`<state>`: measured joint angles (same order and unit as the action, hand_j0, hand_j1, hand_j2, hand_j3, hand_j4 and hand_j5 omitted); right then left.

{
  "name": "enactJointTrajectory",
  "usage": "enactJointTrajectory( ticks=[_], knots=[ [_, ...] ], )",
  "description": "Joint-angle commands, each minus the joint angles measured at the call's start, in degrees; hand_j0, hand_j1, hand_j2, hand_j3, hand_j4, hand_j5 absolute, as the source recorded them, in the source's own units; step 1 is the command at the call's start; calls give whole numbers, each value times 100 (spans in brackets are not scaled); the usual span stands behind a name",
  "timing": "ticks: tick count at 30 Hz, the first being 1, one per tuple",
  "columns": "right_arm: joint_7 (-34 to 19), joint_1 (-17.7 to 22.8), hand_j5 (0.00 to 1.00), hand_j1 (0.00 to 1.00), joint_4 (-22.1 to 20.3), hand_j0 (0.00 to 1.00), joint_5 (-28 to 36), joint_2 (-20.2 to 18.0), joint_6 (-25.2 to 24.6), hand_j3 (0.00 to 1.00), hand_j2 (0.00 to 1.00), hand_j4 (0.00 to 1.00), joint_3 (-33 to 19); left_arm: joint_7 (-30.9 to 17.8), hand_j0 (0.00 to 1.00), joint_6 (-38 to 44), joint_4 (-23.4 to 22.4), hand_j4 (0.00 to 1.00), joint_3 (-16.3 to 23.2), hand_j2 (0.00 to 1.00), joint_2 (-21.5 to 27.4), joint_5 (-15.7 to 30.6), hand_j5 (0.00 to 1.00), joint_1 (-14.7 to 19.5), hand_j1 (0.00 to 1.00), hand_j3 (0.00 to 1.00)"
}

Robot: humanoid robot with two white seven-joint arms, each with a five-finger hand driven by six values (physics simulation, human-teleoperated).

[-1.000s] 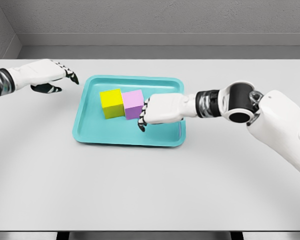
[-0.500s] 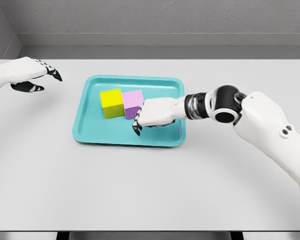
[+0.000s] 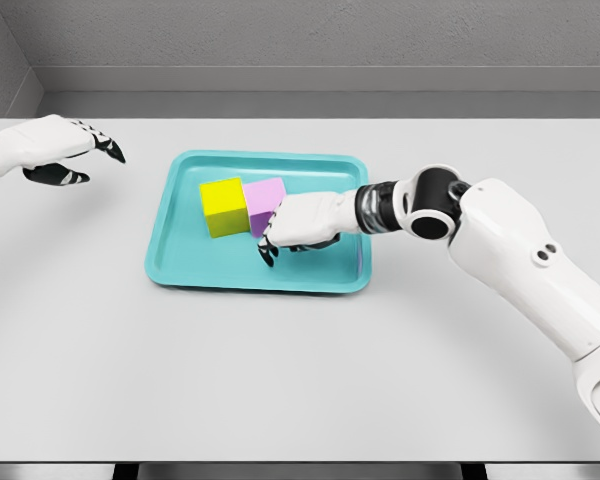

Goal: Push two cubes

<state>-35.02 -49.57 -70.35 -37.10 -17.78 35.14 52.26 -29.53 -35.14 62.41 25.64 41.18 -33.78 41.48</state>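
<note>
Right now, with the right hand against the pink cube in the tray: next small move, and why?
Probably keep sliding the right hand leftward. It sits against the pink cube, which touches the yellow cube, so one push should move both. Bare teal tray floor lies to their left. The left hand hovers over the table, away from the tray.

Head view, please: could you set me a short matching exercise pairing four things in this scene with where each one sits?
Things:
1. yellow cube
2. pink cube
3. right robot hand
4. left robot hand

Places:
A. over the table's far left, away from the tray
B. in the tray, between the other cube and a robot hand
C. in the tray, leftmost cube
D. against the pink cube's right side

Pairs: 1-C, 2-B, 3-D, 4-A
</note>
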Motion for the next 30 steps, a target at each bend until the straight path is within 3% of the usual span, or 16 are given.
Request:
enactJointTrajectory(
  ticks=[1,11,30],
  knots=[
    [2,0,55,55,91,55,19,38,-14,55,55,55,-5,0,68,14,8,68,-7,68,4,30,68,0,68,68],
    [2,-70,55,55,206,55,-78,222,-14,55,55,55,-5,0,68,14,25,68,-7,68,13,39,68,9,68,68],
    [2,-106,55,55,241,55,-87,222,-14,55,55,55,-5,9,68,14,43,68,-7,68,48,47,68,26,68,68]
  ],
)
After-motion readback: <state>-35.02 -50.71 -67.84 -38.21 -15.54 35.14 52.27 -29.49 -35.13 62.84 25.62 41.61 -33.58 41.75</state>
